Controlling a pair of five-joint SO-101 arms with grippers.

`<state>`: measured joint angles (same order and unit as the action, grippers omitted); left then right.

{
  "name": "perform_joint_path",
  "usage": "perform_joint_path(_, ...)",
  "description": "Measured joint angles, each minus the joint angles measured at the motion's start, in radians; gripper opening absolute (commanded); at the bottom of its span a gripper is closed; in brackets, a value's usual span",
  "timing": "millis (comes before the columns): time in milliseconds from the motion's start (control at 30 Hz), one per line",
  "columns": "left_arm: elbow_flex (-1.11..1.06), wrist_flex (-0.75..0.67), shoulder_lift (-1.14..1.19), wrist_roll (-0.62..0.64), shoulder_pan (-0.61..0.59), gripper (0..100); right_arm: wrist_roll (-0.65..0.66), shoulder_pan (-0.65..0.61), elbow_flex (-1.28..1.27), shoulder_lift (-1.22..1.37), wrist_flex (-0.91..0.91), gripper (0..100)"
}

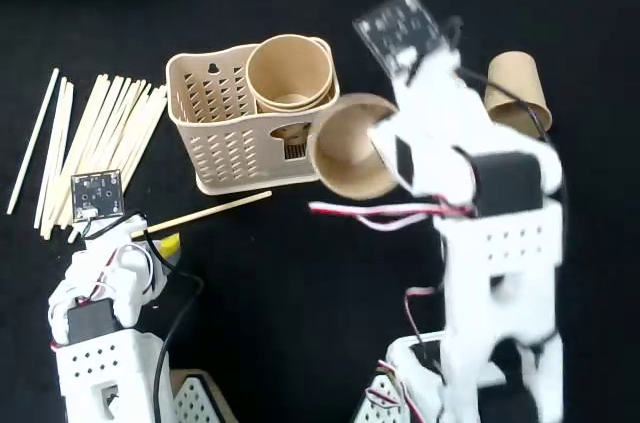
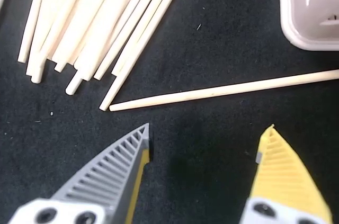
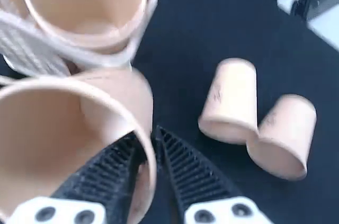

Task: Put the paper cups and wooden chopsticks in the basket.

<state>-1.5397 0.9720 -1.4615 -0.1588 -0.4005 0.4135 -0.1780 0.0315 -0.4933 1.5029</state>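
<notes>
Ribbed black fingers (image 3: 185,176) of the right gripper (image 3: 148,136) pinch the wall of a cup (image 3: 63,144), one finger inside the rim and one outside, the jaws nearly together on the paper. Just past that cup sits the basket (image 3: 32,52), with stacked cups (image 3: 85,7) standing mouth up in the end nearest this gripper. Off to the gripper's other side, well apart from the basket, two loose cups (image 3: 230,102) lie on their sides on the black table (image 3: 212,23), touching one another. Seen from above, the gripped cup hangs just beside the basket's end wall, its mouth tilted upward. Over by the other arm, the left gripper (image 2: 208,128) hangs above the table with its grey and yellow fingers spread wide and nothing between them. One chopstick (image 2: 222,90) lies crosswise just ahead of its fingertips, its far end running toward the basket's corner. Farther ahead a pile of chopsticks (image 2: 95,23) is fanned out, its nearest ends almost touching the single stick's end.
</notes>
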Motion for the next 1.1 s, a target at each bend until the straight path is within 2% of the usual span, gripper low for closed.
perform_joint_path(233, 0.0, 0.0, 0.0, 0.0, 0.0, 31, -0.057, -0.075, 0.574, 0.331, 0.209, 1.1)
perform_joint_path(400, 0.0, 0.0, 0.0, 0.0, 0.0, 31, -0.072, -0.129, 0.916, 0.511, 0.227, 1.1)
perform_joint_path(867, 0.0, 0.0, 0.0, 0.0, 0.0, 31, -0.101, -0.138, 1.01, 0.766, 0.222, 2.9)
perform_joint_path(1033, 0.0, 0.0, 0.0, 0.0, 0.0, 31, -0.097, -0.144, 1.026, 0.841, 0.222, 24.1)
perform_joint_path(1100, 0.0, 0.0, 0.0, 0.0, 0.0, 31, -0.098, -0.143, 0.999, 0.901, 0.221, 29.7)
